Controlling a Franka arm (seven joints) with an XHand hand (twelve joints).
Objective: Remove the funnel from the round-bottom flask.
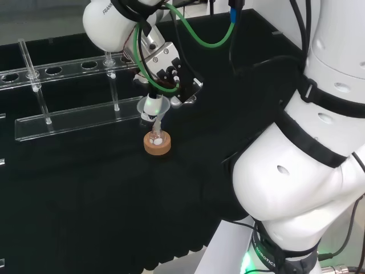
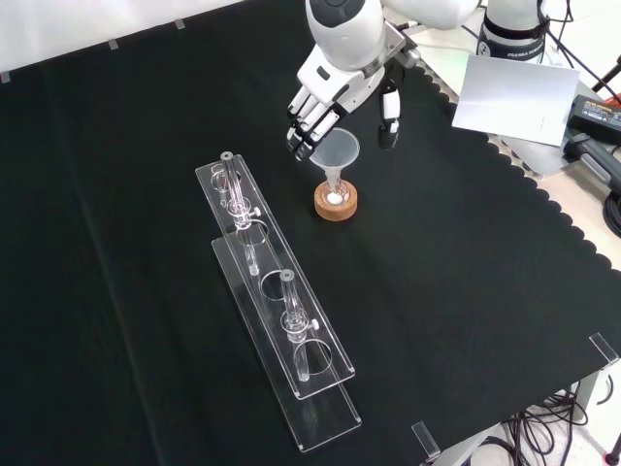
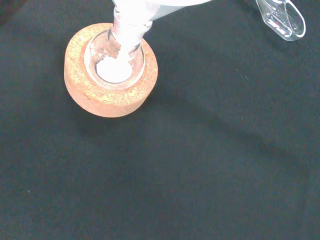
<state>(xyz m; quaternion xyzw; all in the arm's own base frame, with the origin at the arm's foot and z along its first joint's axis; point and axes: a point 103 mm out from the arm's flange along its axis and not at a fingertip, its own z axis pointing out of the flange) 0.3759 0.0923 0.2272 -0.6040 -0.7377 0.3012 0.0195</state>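
Closing on the funnel, the hand has curled fingers at its rim, the thumb apart; a grip isn't clear. Its stem sits in the flask on the cork ring. Next, I judge: pinch, lift straight up.

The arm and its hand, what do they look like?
The arm is glossy white with rounded links and black bands at the joints. Green and black cables loop down to the wrist. The hand is white with dark fingertips.
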